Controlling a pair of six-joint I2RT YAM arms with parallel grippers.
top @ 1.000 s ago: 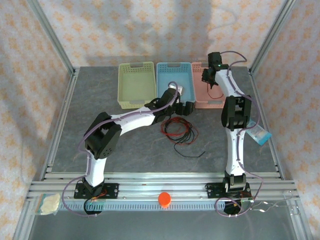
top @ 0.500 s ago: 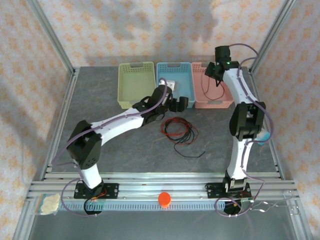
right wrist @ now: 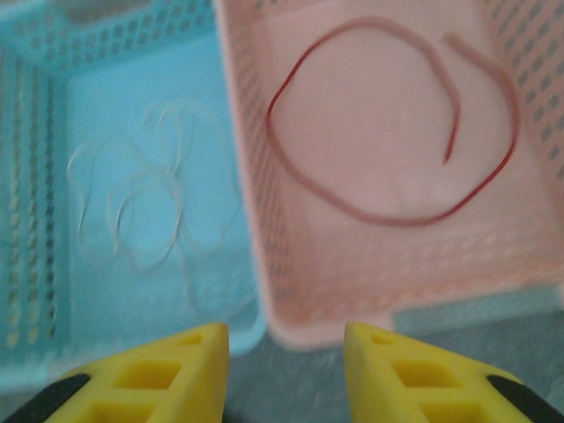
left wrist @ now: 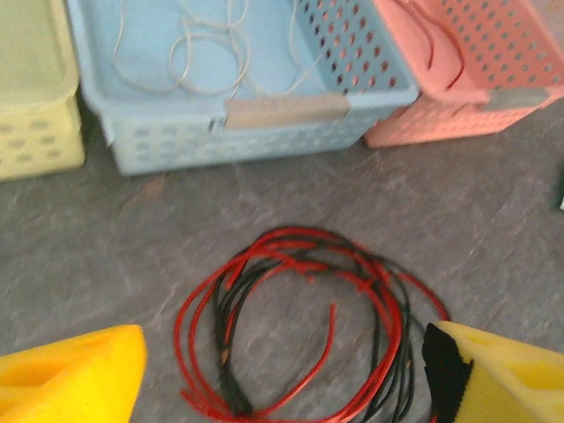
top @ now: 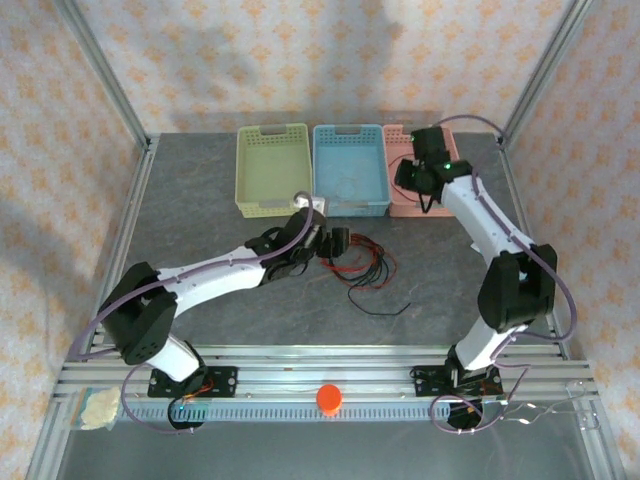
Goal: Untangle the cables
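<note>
Cables: partly sorted. One red cable (right wrist: pixel 395 221) lies alone as an open loop in the pink basket (right wrist: pixel 247 220). One whitish cable (right wrist: pixel 145 207) lies loose in the blue basket (right wrist: pixel 35 176). Both look free of the rest, so those two count as done. Nothing can be made out in the yellow-green basket (top: pixel 272 175).

What's left is the red/black tangle (left wrist: pixel 394 330) on the desk (top: pixel 190 220), just in front of the blue basket. Several red and black strands are coiled together and cross each other, and one black tail (top: pixel 385 305) trails toward the near edge. The strand count isn't readable.

The left gripper (left wrist: pixel 282 361) is well above the desk beside that tangle, jaws well apart and not yet around the coil. Neither finger touches the coil. Nothing is clamped. The right gripper (right wrist: pixel 286 352) hangs above the near wall of the pink basket, jaws apart with a clear gap and nothing between them.

Judgement: roughly midway. The remaining work is pulling the reds and blacks apart. Black presumably goes in the yellow-green basket, but that's only a guess. The next pick wants a single strand, not the bundle. Jaws this wide risk grabbing the lot and cinching the knot tighter.
</note>
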